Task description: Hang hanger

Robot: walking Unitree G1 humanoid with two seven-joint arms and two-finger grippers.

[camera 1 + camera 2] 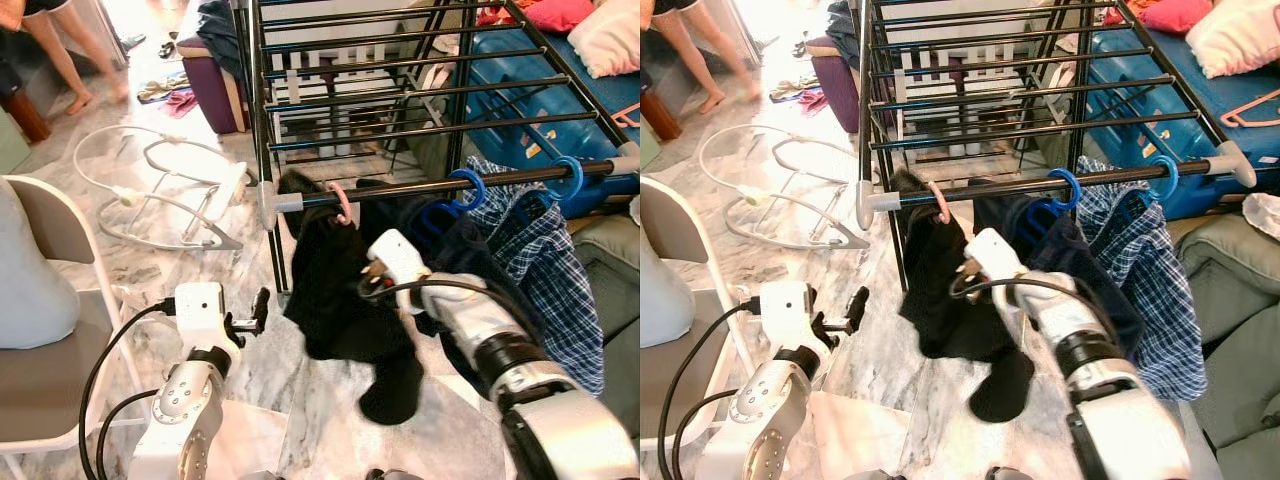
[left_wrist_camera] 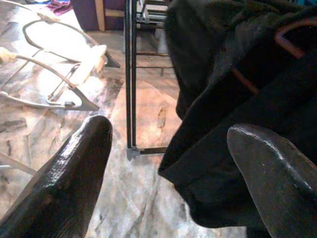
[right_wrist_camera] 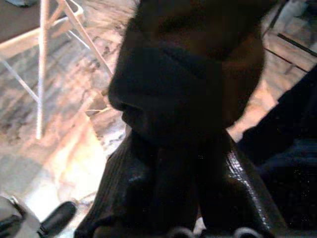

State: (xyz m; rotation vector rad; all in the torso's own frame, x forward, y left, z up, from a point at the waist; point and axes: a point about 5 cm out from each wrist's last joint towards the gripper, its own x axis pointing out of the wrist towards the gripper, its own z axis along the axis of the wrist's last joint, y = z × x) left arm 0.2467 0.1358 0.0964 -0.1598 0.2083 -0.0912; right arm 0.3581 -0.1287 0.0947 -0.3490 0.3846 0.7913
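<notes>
A pink hanger [image 1: 342,203] hooks over the dark front rail [image 1: 400,190] of the drying rack, with a black garment [image 1: 335,300] drooping from it toward the floor. My right gripper [image 1: 372,280] is pressed into that garment just below the hook. In the right wrist view its fingers [image 3: 242,198] are shut on a fold of the black cloth [image 3: 173,124]. My left gripper [image 1: 258,312] hovers open, left of the garment's lower edge and apart from it. In the left wrist view, at the right, lie the black cloth [image 2: 223,124] and the pink hanger [image 2: 292,29].
Blue hangers [image 1: 468,188] with a plaid shirt [image 1: 545,270] and dark clothes hang further right on the rail. A white folding chair [image 1: 60,300] stands at the left, and a white wire frame [image 1: 160,195] lies on the marble floor. A grey sofa [image 1: 610,290] is at the right. A person's legs [image 1: 60,55] are at the far left.
</notes>
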